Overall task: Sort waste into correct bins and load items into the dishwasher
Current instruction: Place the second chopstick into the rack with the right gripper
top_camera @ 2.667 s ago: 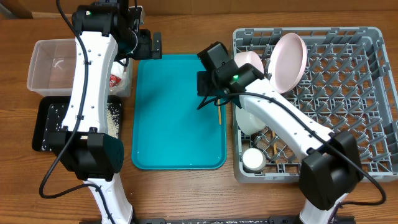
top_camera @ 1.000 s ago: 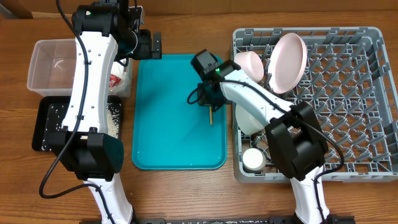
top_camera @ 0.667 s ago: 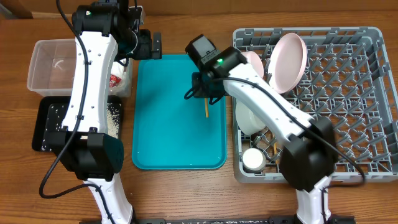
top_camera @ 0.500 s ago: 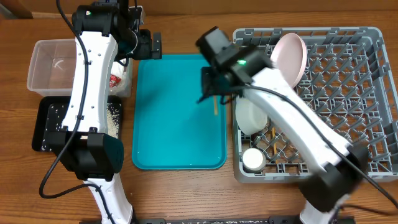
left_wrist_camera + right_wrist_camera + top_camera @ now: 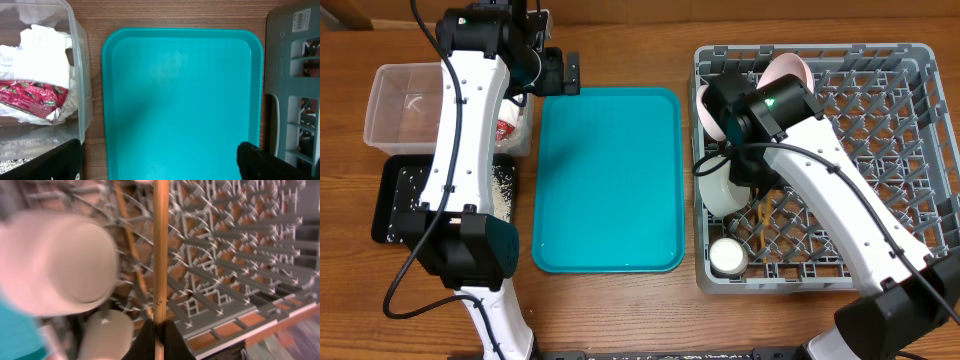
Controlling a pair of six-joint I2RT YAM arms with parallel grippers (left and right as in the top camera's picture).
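OK, left to right. We see the tub (image 5: 405,105) at far left holding the napkin (image 5: 40,47) and the wrapper (image 5: 35,95). The black tray (image 5: 390,200) sits just near of it, with rice (image 5: 505,185) scattered inside. Our left gripper (image 5: 560,72) hangs at the far-left edge of the teal tray (image 5: 610,180), jaws wide, gripping nothing. The teal tray lies between the bins and the rack (image 5: 880,120). Our right gripper (image 5: 160,337) is over the rack's left part, jaws pinched on a chopstick (image 5: 161,245) that sticks out ahead above the pegs. A second chopstick (image 5: 134,255) lies in the rack beside the bowl (image 5: 720,190). The cup (image 5: 727,257) sits at the near-left corner and the plate (image 5: 785,95) stands on edge at far left.
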